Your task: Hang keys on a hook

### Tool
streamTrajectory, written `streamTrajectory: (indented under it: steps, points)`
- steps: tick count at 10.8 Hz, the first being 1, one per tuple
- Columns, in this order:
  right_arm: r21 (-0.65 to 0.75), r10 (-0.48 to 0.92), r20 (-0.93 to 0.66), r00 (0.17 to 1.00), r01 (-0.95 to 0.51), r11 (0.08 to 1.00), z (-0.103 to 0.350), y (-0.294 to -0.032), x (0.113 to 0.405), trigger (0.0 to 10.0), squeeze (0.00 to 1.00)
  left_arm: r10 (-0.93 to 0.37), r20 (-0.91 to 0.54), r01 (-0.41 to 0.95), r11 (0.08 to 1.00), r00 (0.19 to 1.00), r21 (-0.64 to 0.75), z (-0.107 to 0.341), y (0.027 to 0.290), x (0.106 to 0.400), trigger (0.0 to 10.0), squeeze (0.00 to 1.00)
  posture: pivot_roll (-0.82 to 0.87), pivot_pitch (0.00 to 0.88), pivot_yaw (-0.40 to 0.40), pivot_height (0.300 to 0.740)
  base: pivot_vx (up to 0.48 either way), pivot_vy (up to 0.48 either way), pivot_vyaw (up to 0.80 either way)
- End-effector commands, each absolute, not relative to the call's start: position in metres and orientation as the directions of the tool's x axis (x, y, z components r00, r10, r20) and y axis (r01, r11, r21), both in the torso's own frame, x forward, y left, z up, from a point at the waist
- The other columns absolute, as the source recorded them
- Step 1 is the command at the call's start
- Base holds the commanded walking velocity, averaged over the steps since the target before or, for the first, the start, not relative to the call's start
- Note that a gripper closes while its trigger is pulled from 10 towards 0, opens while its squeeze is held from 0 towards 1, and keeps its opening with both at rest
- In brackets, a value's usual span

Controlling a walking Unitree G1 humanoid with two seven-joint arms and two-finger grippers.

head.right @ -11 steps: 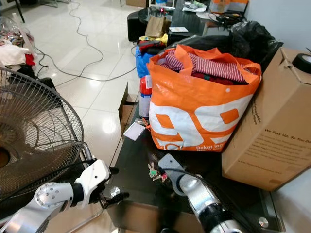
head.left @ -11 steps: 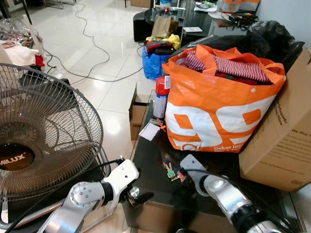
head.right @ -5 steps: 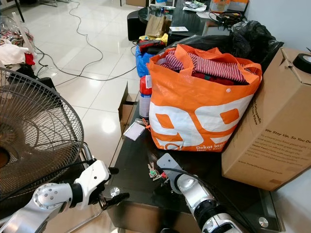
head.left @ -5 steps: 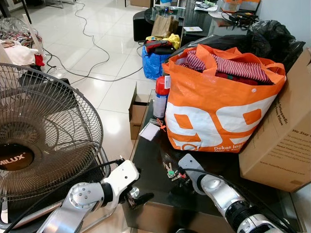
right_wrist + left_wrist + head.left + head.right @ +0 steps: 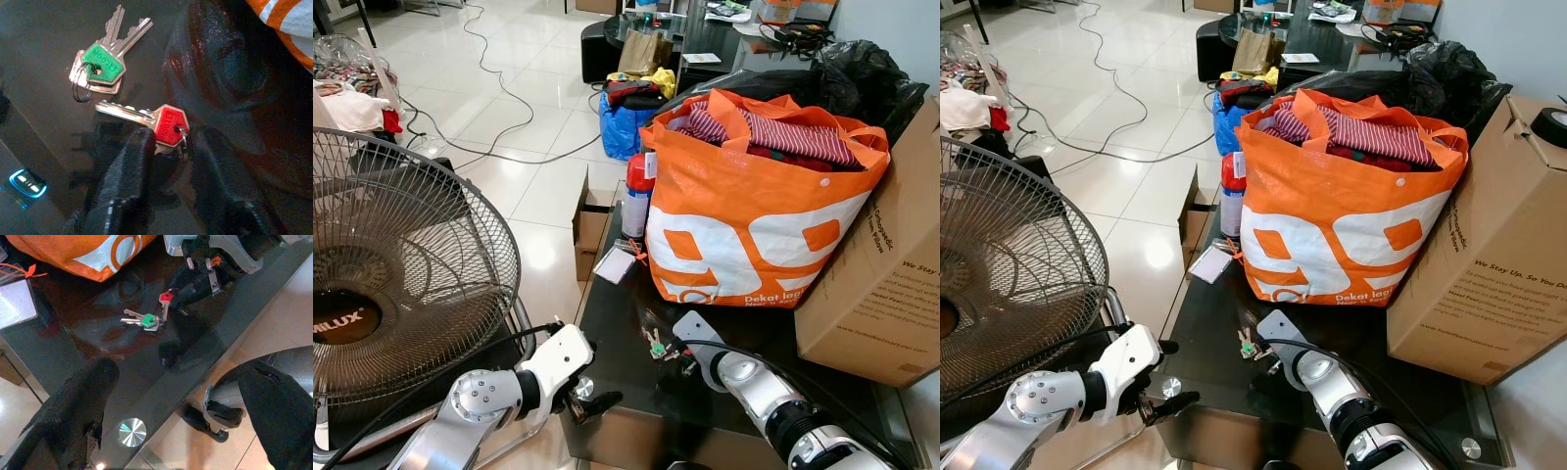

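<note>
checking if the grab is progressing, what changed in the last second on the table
The right claw has barely moved above the keys on the black table; its two fingers now straddle the red-capped key, apart and not yet closed on it. The keys lie flat where they were. The left claw stays at the table's near edge, and the orange bag, cardboard box and fan are unchanged.

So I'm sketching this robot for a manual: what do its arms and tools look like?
Both arms are silver metal tubes with round joints and thin black cables along them. The left arm carries a white wrist housing; the right arm a grey bracket. Each tool has two long black fingers with a rough, matte surface; the left tool looks the same.
</note>
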State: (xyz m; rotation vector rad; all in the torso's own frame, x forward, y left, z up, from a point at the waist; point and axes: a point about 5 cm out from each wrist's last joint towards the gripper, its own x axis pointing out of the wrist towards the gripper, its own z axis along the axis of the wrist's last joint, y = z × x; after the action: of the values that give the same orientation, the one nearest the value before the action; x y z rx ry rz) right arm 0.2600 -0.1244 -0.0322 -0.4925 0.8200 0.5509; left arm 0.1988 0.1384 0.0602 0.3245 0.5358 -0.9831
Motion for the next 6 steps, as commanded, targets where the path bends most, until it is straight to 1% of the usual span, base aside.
streamTrajectory:
  steps: [1,6]
  points:
    - [-0.194,0.252,-0.795,0.551,-0.626,0.756,-0.0332,-0.1284,0.2600,0.0,0.00,-0.710,-0.556,0.863,0.505,0.433,0.026,0.0646,0.1357,0.1997,10.0,0.00,-0.15,0.000,-0.055,0.740,0.000,0.000,0.00]
    - [-0.190,0.256,-0.799,0.544,-0.632,0.751,-0.0330,-0.1326,0.2608,0.0,0.00,-0.717,-0.548,0.866,0.500,0.431,0.026,0.0648,0.1323,0.2014,10.0,0.00,-0.15,0.000,-0.055,0.740,0.000,0.000,0.00]
